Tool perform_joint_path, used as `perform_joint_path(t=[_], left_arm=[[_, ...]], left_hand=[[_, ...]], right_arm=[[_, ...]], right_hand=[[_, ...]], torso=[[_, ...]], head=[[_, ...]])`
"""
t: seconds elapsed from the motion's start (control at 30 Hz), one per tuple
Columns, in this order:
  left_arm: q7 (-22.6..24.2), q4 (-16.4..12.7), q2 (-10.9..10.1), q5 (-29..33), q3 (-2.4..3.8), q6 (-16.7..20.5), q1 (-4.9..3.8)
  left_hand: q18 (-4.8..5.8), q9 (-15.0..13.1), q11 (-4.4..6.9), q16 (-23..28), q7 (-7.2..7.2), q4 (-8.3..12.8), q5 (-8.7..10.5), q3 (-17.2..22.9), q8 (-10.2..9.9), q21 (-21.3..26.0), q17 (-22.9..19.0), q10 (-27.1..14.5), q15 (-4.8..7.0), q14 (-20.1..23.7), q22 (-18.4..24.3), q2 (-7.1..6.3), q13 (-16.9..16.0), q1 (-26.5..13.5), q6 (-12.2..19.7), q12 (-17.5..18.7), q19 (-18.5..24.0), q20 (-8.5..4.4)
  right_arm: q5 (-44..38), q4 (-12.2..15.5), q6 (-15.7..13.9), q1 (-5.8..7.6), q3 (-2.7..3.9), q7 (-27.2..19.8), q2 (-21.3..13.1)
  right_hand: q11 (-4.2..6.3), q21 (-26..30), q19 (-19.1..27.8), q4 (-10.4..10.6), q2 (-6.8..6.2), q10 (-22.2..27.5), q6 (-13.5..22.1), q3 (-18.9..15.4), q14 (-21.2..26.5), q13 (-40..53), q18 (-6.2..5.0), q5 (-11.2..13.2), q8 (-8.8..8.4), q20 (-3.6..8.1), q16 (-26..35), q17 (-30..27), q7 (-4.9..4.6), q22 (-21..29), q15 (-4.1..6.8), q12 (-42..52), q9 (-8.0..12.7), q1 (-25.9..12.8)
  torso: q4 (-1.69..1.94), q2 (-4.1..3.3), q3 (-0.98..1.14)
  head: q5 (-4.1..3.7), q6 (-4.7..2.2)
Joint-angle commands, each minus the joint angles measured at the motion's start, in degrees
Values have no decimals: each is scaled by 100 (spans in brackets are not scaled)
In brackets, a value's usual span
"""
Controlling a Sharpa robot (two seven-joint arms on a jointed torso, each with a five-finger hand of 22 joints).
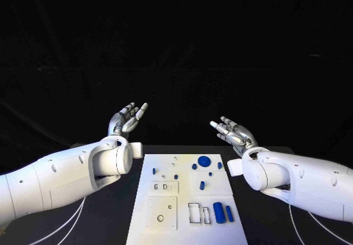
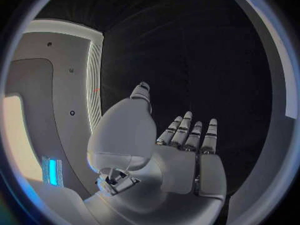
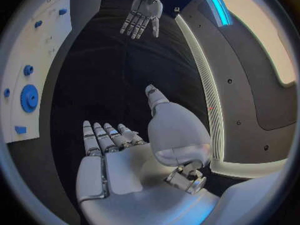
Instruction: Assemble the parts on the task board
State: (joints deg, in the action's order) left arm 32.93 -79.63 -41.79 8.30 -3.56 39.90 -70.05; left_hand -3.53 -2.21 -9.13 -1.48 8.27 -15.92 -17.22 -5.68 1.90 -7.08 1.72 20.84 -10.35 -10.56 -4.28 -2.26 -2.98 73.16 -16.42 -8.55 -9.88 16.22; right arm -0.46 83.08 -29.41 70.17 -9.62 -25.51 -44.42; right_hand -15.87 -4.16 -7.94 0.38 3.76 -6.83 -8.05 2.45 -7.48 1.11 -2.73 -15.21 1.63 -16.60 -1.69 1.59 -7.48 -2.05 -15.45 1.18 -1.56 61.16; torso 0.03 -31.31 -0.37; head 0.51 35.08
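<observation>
The white task board [image 1: 144, 227] lies in the middle of the table between my arms. On it a blue gear [image 1: 204, 161] sits near the far edge, with small blue pieces [image 1: 202, 186] around it. Two blue cylinders [image 1: 218, 210] lie by the near right. My left hand [image 1: 126, 120] is raised beyond the board's far left corner, fingers apart, holding nothing. My right hand [image 1: 231, 131] is raised beyond the far right corner, also empty with its fingers apart. The right wrist view shows the right hand [image 3: 125, 150], the left hand [image 3: 144, 16], the board [image 3: 44, 45] and the gear [image 3: 29, 98].
The black table [image 1: 110, 204] surrounds the board on both sides. White cables [image 1: 73, 219] curve along the table under my left arm, and others run under the right. The board also carries white inset plates with slots and holes [image 1: 162, 212].
</observation>
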Motion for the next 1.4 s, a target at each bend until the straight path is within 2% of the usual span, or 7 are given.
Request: perform_joint_path(t=[0.03, 0.17, 0.2, 0.33, 0.73, 1.17, 1.4], left_arm=[[213, -4, 14, 181, 5, -218, -8], [213, -4, 14, 181, 5, -218, -8], [148, -180, -305, 34, 3, -561, -12], [43, -260, -369, -127, 3, -690, -14], [-403, -693, -628, -694, 7, -1108, -32], [-680, -1587, -1086, -850, 82, -1472, -90], [-709, -1828, -1207, -860, 104, -1502, -157]], left_hand=[[-267, -110, -177, -248, 498, -43, -88, 4, 154, -389, 157, 616, -223, -910, -191, 61, -66, 499, -610, -437, -518, 28], [-395, -272, -338, -631, 658, 5, -75, -23, 432, -946, 341, 1389, -304, -2017, -437, 109, -83, 782, -1485, -714, -1366, 48], [-434, -347, -413, -774, 714, 33, -75, -26, 567, -1145, 406, 1639, -252, -2436, -514, 129, -87, 883, -1875, -755, -1706, 25], [-591, -545, -395, -1148, 632, 133, -75, -21, 932, -1397, 572, 2352, -89, -3463, -541, 179, -73, 1198, -2843, -741, -2340, 22], [-707, -662, -50, -1451, 339, 130, -27, 190, 1168, -1541, 815, 3619, 251, -4435, -391, 177, -74, 1769, -3342, -360, -3270, -185], [-697, -686, -20, -1484, 340, -44, 45, 288, 1130, -1539, 955, 3852, 313, -4650, -311, -9, -73, 1851, -3344, -51, -3538, -258], [-690, -697, -38, -1456, 354, -47, 66, 263, 1135, -1518, 972, 3840, 297, -4612, -289, -52, -76, 1807, -3325, 9, -3543, -251]], right_arm=[[-200, -69, 943, 85, -64, 218, 12], [-215, -109, 1075, 143, -119, 249, 14], [-2330, -560, 797, 244, -116, 263, 33], [-3120, -650, 745, 291, -111, 457, 27], [-5452, -676, 717, 411, -61, 1509, 30], [-7745, -506, 1190, 628, -30, 2579, 184], [-8336, -411, 1364, 695, -28, 2848, 265]], right_hand=[[-3, -638, -1167, -742, -71, -1324, -1685, 292, -1421, 136, -259, 214, 549, -9, -428, 278, -962, -266, -6, 264, -328, 1033], [99, -1374, -2712, -997, -41, -2809, -2807, 377, -2829, 231, -455, 482, 948, 9, -846, 528, -939, -546, 192, 577, -521, 1105], [142, -1431, -3017, -1121, -36, -3219, -3262, 373, -3424, 228, -528, 563, 1085, 17, -973, 610, -925, -537, 266, 612, -579, 1095], [298, -1407, -3565, -1570, 15, -4128, -3859, 458, -4085, 252, -703, 476, 1176, 29, -996, 671, -785, -440, 447, 616, -597, 1113], [737, -1986, -4817, -1702, -501, -5502, -4814, 1468, -5746, 271, -763, 308, 1109, 528, -1152, 1261, -381, -646, 999, 386, -768, 1113], [1062, -4023, -5757, -1666, -1092, -6055, -5069, 2356, -7638, 340, -763, 158, 1061, 1073, -2789, 3060, -136, -1919, 1547, 246, -1265, 569], [1030, -5974, -6391, -1600, -1234, -5785, -4969, 2596, -7775, 385, -486, 163, 1033, 1040, -5303, 5069, -156, -4346, 1509, 254, -1617, 370]], torso=[[0, 0, -1], [0, 0, -1], [-18, -118, -33], [2, -159, -23], [73, -392, -45], [199, -792, -112], [268, -949, -147]], head=[[-1, -1], [-1, -1], [-53, 43], [-79, 75], [-137, 65], [-269, 17], [-312, 13]])
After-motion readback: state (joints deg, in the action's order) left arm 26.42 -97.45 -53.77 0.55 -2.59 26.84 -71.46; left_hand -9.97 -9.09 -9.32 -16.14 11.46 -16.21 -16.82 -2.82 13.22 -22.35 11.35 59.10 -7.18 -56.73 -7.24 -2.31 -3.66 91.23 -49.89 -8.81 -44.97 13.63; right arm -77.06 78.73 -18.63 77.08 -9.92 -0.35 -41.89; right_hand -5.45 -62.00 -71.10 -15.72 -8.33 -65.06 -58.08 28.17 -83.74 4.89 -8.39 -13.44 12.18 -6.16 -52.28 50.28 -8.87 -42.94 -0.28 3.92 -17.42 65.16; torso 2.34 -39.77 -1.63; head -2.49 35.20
